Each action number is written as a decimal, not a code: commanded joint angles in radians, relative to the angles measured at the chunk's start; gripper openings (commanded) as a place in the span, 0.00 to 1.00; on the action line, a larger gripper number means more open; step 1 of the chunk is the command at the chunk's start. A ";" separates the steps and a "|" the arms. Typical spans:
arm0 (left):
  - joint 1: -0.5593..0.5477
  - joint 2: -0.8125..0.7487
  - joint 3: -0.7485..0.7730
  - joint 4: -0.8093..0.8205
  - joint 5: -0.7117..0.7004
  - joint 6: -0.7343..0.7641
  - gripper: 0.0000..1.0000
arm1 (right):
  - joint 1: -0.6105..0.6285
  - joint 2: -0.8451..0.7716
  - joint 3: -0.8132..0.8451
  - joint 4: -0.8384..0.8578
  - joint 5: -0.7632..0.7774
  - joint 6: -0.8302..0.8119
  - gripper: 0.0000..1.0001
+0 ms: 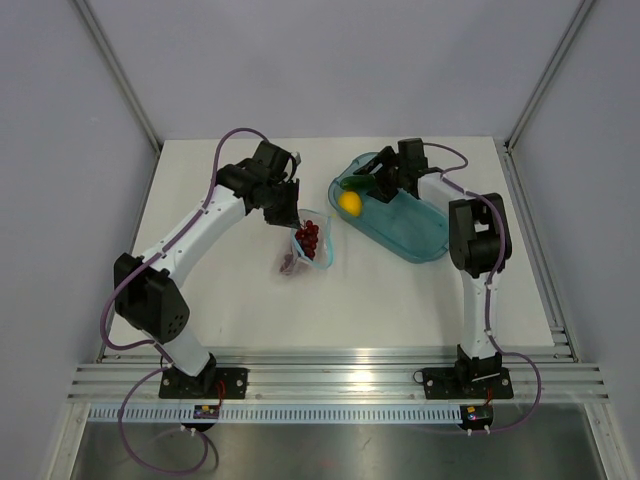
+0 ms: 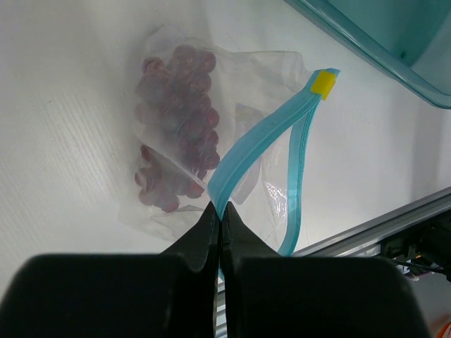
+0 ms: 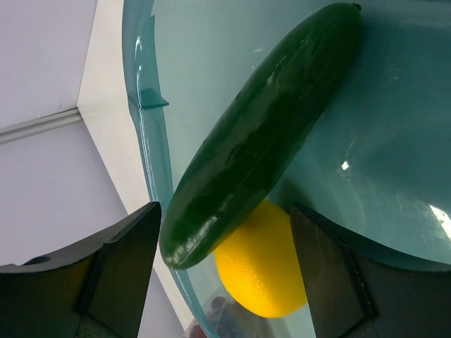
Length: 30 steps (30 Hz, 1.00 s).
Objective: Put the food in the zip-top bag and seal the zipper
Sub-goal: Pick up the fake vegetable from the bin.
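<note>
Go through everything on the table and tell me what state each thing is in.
zip-top bag: mouth open, pinched at one edge by the left gripper.
zipper: unsealed, its two strips parted.
grapes: inside the bag.
lemon: loose in the teal tray.
cucumber: lying in the tray next to the lemon, not gripped.
left gripper: shut on the zipper.
right gripper: open, fingers either side of the cucumber.

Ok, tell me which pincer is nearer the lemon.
Right. The right pincer hangs open just above the lemon in the tray, by the cucumber; the left pincer is at the bag, shut on its blue strip.
</note>
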 commanded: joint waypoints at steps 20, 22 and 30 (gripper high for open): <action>0.008 -0.050 -0.018 0.051 0.045 0.037 0.00 | 0.027 0.044 -0.018 0.256 0.032 0.150 0.63; 0.008 -0.053 -0.023 0.053 0.049 0.033 0.00 | 0.025 0.024 -0.044 0.266 0.032 0.153 0.54; 0.008 -0.082 -0.046 0.059 0.040 0.034 0.00 | 0.025 -0.093 -0.164 0.316 0.034 0.149 0.34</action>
